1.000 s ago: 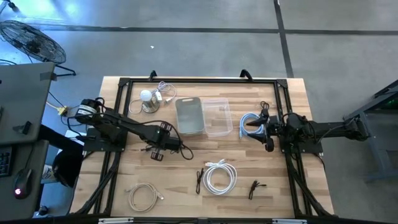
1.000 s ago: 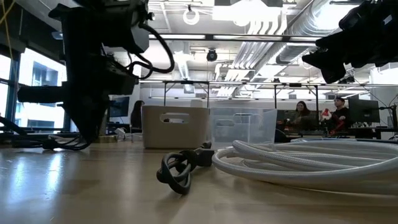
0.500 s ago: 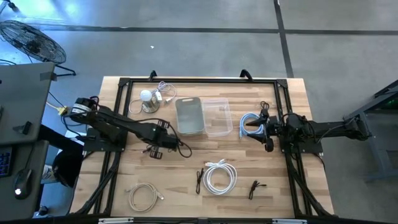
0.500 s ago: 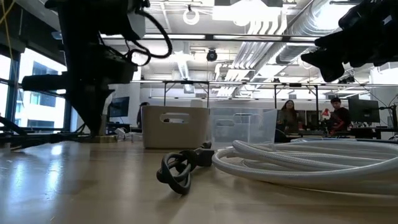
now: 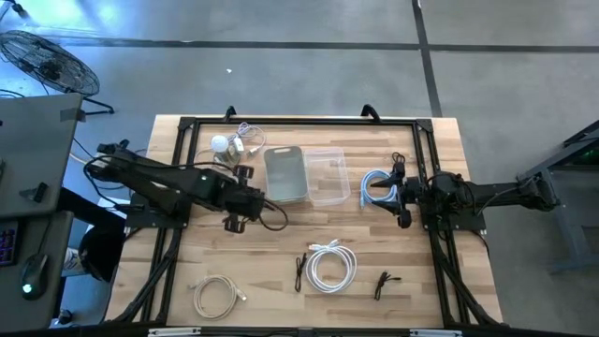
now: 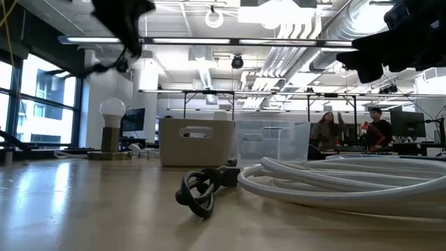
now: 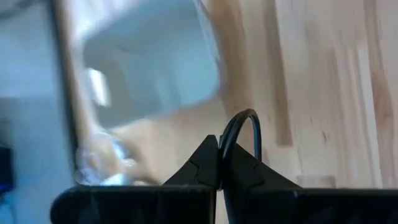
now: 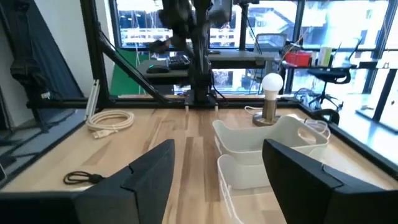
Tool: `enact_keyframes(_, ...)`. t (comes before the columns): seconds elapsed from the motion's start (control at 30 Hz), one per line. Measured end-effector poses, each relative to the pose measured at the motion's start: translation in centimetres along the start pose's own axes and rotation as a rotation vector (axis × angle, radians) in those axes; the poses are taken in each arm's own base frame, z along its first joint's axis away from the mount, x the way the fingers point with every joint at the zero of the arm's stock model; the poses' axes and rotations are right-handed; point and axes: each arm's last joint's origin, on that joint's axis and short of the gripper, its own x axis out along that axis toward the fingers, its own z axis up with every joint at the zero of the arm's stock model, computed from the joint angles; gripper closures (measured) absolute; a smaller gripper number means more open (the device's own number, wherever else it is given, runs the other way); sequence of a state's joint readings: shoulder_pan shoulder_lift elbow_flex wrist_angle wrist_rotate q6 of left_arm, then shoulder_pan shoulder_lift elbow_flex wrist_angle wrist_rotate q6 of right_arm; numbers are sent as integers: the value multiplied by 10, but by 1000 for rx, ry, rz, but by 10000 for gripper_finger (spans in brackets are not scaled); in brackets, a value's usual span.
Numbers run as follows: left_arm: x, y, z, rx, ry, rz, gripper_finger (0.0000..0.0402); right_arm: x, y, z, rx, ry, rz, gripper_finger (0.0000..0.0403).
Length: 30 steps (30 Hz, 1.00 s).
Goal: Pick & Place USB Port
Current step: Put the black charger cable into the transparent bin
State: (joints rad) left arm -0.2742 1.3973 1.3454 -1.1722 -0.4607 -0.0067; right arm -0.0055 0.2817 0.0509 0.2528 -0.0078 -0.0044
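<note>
Now black cable (image 5: 267, 221) pinched in left gripper (image 5: 236, 223), fingers closed on it, lifted above desk middle, near grey bin (image 5: 284, 174). Pick looks done; drop into bin left to do. Clear bin (image 5: 327, 175) beside grey one. Lamp (image 5: 221, 149) near back edge. White cable coil (image 5: 329, 265) near front edge. Right gripper (image 5: 404, 195) waits by right edge, fingers apart, holding nothing.

Black cable (image 7: 239, 127), white coiled cable (image 5: 331, 266)
</note>
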Motion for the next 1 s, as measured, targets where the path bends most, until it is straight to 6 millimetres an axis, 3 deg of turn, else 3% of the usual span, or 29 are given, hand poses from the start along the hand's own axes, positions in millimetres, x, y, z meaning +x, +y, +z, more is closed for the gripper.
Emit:
enact_keyframes(0.17,-39,9,22,-40,-195,172,401,0,0,1,-32,-12,-8,167)
enact_keyframes(0.43,-59,15,62,74,-561,265,401,0,0,10,-115,-99,-14,167)
enact_keyframes(0.67,-35,30,77,67,-683,279,402,2,0,19,-129,-125,-8,167)
enact_keyframes(1.0,15,57,83,67,-958,189,402,28,6,35,-191,-19,-3,167)
